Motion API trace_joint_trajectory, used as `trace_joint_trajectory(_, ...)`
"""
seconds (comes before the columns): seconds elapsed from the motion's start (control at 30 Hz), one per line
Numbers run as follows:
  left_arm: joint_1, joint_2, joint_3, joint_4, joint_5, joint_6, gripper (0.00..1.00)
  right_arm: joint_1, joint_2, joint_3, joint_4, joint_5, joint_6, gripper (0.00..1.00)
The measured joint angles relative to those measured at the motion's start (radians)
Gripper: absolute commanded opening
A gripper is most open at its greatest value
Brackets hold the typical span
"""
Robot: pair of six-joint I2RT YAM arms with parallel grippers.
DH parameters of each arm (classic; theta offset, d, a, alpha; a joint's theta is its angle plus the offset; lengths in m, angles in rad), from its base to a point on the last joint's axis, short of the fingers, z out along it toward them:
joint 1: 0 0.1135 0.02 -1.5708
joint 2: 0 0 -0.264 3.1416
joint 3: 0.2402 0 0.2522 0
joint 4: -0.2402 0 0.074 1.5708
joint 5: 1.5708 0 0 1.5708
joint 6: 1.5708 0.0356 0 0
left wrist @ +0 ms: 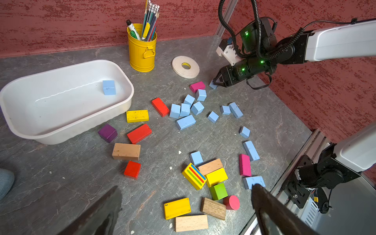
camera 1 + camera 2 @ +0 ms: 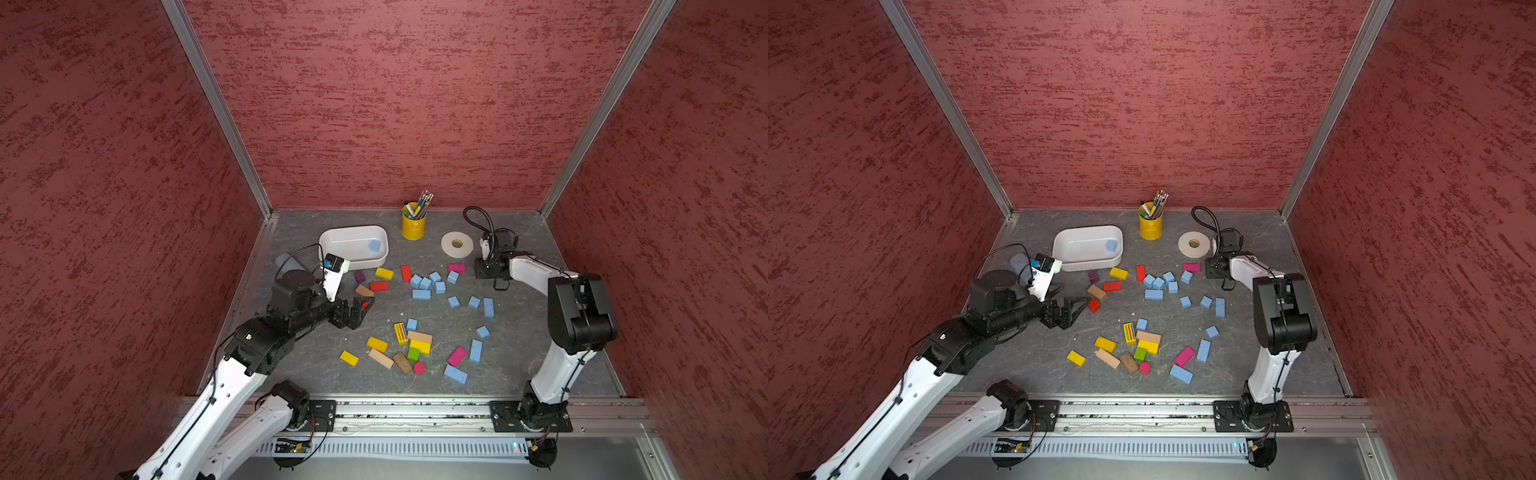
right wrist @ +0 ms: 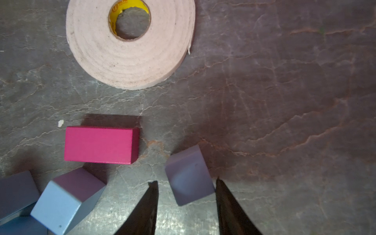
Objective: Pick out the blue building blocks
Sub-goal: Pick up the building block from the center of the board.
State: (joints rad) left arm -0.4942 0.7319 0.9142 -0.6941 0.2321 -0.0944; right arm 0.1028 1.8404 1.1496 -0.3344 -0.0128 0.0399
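While my left gripper [image 2: 1081,306] hangs wide open near the white tub [image 2: 1084,262] (one blue block [image 2: 1111,245] inside), my right gripper [image 3: 186,180] straddles a skewed blue cube [image 3: 189,175] near the pink block [image 3: 99,144], jaws not yet clamped; I'd square to its flat faces before squeezing.

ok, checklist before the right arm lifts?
1. Cube sits within right gripper: ok.
2. Both fingers touching cube: not ok, gap on one side.
3. Cube square to jaws: not ok, slightly turned.
4. Pink block clear of fingers: ok.
5. Tub has room: ok, holds one blue block.
6. Left gripper open, empty: ok.
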Motion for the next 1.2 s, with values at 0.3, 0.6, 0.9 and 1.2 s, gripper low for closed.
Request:
trace_joint_trajectory(0.3,0.000,0.000,0.000,0.000,-0.016,-0.001,1.00,0.000,0.015,0.006,0.000,-0.006,0.000,0.36)
trace_joint_trajectory(0.6,0.001,0.002,-0.002,0.000,-0.030,-0.002,1.00,0.000,0.017,0.008,0.000,-0.010,0.001,0.26)
trace_joint_trajectory(0.9,0.020,0.043,0.005,-0.010,-0.129,-0.129,1.00,0.000,0.016,0.008,0.000,-0.021,0.012,0.17)
trace_joint_trajectory(1.2,0.285,0.161,0.010,0.029,-0.005,-0.315,1.00,0.000,-0.087,-0.015,0.002,-0.082,0.049,0.13)
